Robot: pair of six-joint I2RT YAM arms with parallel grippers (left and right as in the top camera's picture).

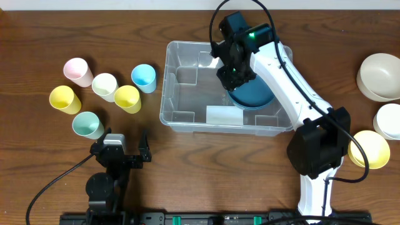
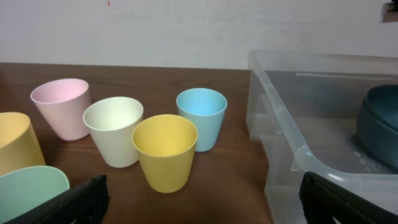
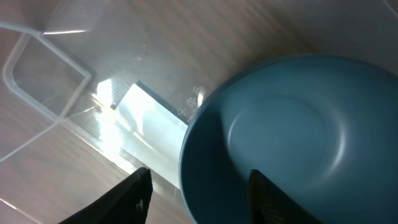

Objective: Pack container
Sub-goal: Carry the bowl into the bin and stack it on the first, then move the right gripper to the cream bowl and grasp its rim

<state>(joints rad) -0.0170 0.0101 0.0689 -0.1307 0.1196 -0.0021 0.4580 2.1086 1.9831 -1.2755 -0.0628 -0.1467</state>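
- Overhead view: the container [image 1: 187, 94] sits mid-table, its long axis running side to side. The right arm reaches down into its right end.
- Inside that right end a dark blue bowl [image 1: 257, 97] rests on the container's floor, just beyond the white label [image 1: 223, 115] on the base.
- The right gripper [image 1: 236, 80] hangs directly over the bowl's rim on the side toward the container's middle. In the right wrist view its fingers [image 3: 134, 196] are spread, with the rim passing between them and neither pad pressing it, so nothing is pinched.
- Judgement: the bowl looks set down. The move ahead turns on that rim lying between the fingers, so a straight lift should clear it, while a sideways pull could drag the bowl or catch the container's wall.
- Left of the container stand six cups: blue cup [image 1: 144, 77], yellow cup [image 1: 128, 98], cream cup [image 1: 104, 85], pink cup [image 1: 77, 70], second yellow cup [image 1: 62, 99] and mint cup [image 1: 87, 125].
- The left gripper [image 1: 124, 142] waits near the mint cup with its fingers spread wide and empty. It is the nearer arm for the cups.
- Right of the container lie a cream bowl [image 1: 379, 76], a white bowl [image 1: 390, 120] and a yellow bowl [image 1: 370, 150], all nearer the right arm.
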